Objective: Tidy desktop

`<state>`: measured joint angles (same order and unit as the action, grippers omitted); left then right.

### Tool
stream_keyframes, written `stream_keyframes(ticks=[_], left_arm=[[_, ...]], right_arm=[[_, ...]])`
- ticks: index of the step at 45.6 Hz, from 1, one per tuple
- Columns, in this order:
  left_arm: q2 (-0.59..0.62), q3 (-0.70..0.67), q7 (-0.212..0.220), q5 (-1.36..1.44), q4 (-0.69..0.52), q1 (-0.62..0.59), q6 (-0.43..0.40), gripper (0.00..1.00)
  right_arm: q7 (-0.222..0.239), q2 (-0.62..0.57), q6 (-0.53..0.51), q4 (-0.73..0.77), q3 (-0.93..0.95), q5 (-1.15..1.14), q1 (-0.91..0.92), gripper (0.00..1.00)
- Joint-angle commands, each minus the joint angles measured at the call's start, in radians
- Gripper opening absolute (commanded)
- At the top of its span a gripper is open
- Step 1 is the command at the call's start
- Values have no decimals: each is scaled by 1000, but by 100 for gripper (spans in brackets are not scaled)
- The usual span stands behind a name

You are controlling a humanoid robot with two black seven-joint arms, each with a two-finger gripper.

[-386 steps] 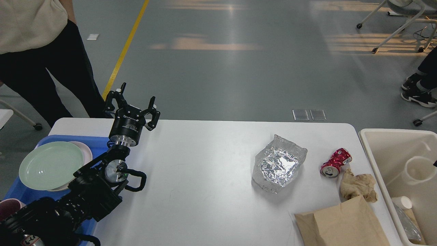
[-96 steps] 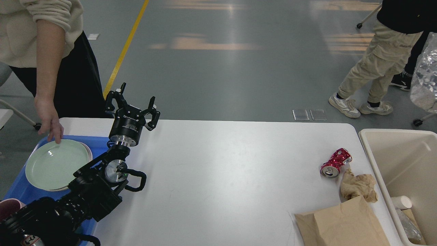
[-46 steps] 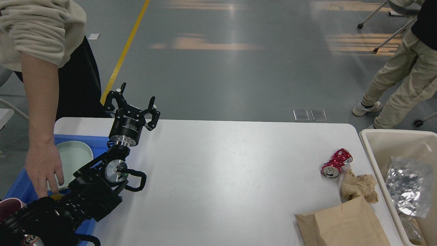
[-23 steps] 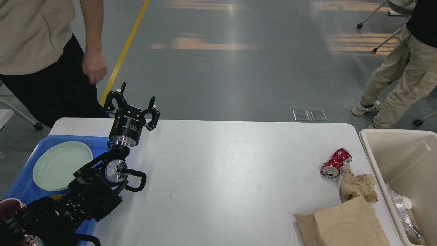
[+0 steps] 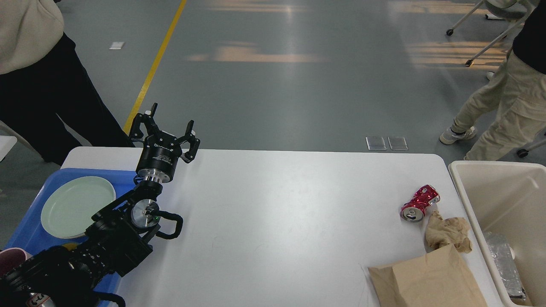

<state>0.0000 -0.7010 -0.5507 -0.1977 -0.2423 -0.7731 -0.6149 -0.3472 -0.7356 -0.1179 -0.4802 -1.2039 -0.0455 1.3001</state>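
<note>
The white desktop [image 5: 281,213] fills the lower view. At its right side lie a crushed red can [image 5: 419,203], a crumpled brown paper wad [image 5: 448,232] and a flat brown paper bag [image 5: 426,279]. My left gripper [image 5: 164,128] is raised above the desktop's far left edge, open and empty, fingers pointing level and spread. My right arm and gripper are out of view.
A blue tray [image 5: 25,232] at the left holds a pale green plate [image 5: 76,206]. A cream bin [image 5: 503,200] at the right holds crumpled foil [image 5: 505,262]. One person stands at far left [image 5: 38,72], another at far right [image 5: 507,106].
The foil container that lay on the desktop now lies in the cream bin. A person rearranged the plates in the blue tray and withdrew. My left arm has not moved.
</note>
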Motion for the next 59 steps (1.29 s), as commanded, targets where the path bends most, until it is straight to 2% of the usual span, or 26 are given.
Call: stream_keyframes(ticks=[1, 10, 20, 32, 43, 59], left_arm=[[0, 0, 0, 0, 0, 0, 0, 96], [0, 0, 0, 0, 0, 0, 0, 96], [0, 0, 0, 0, 0, 0, 0, 96], [0, 0, 0, 0, 0, 0, 0, 96], [0, 0, 0, 0, 0, 0, 1, 96], [0, 0, 0, 0, 0, 0, 0, 96]], right_arm=[[1, 36, -86, 0, -80, -1, 114, 100], [4, 116, -169, 0, -163, -26, 295, 100], [5, 219, -296, -32, -167, -99, 496, 100], [5, 422, -422, -52, -175, -116, 617, 100], [5, 594, -428, -117, -163, -122, 579, 100], [5, 694, -411, -103, -166, -168, 254, 100]])
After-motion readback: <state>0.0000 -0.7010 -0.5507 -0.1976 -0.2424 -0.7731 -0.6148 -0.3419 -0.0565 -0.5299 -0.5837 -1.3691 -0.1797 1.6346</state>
